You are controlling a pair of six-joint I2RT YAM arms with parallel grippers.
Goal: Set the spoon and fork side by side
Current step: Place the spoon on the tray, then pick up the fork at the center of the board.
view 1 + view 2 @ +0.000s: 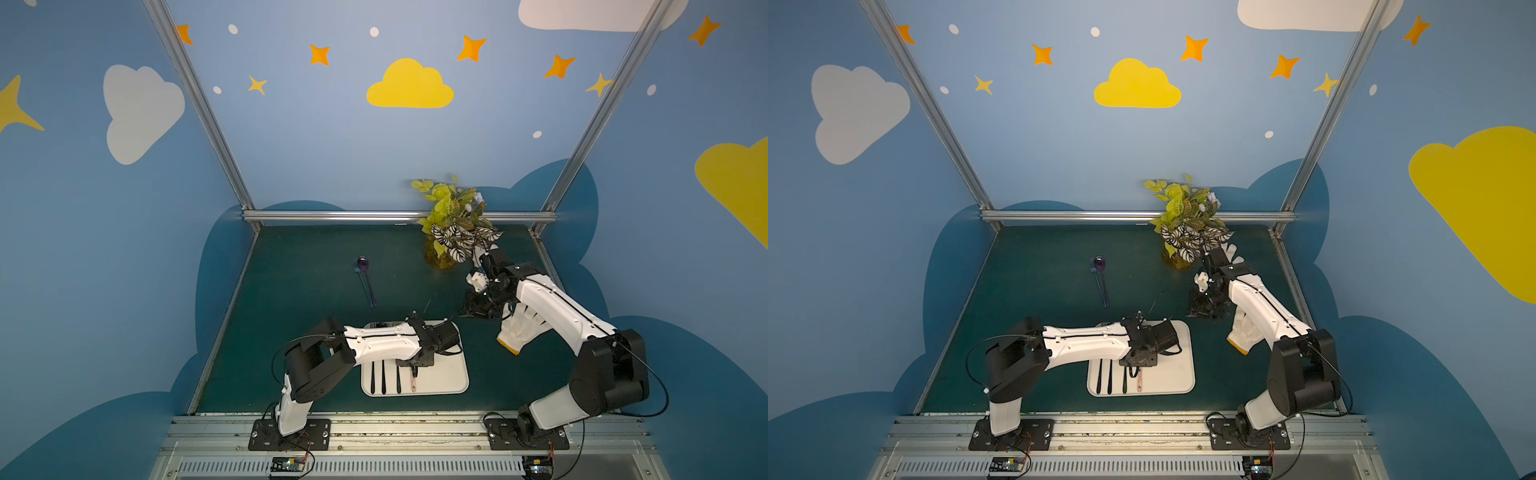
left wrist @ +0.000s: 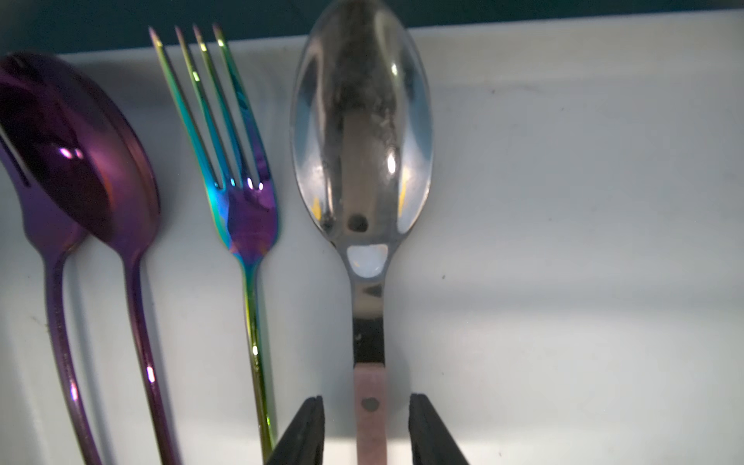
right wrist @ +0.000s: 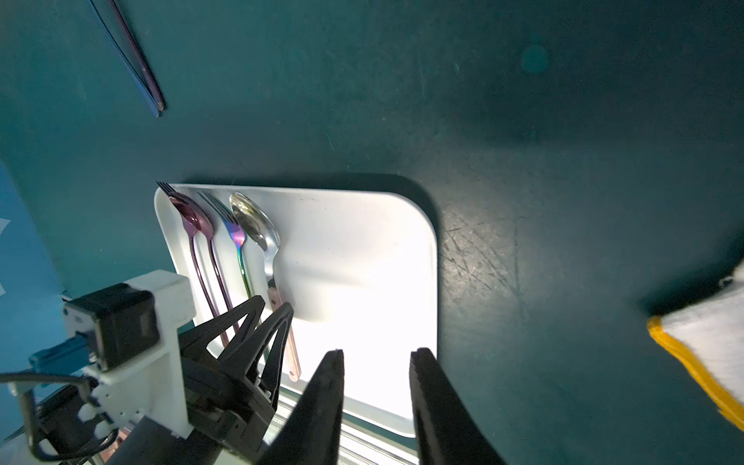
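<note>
Tray (image 2: 563, 201) holds purple pair (image 2: 80, 161), fork (image 2: 241, 193), spoon (image 2: 362, 141) in a row; spoon just beside fork. Left pincer (image 2: 367, 406) apart, straddling spoon handle, gaps both sides. Right pincer (image 3: 376, 362) apart, empty, above surface (image 3: 523, 120); glove (image 3: 704, 330) nearby.

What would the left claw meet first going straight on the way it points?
Likely the silver spoon: its pink handle lies between the open fingers of the left claw, on the white tray; depth is unclear.
</note>
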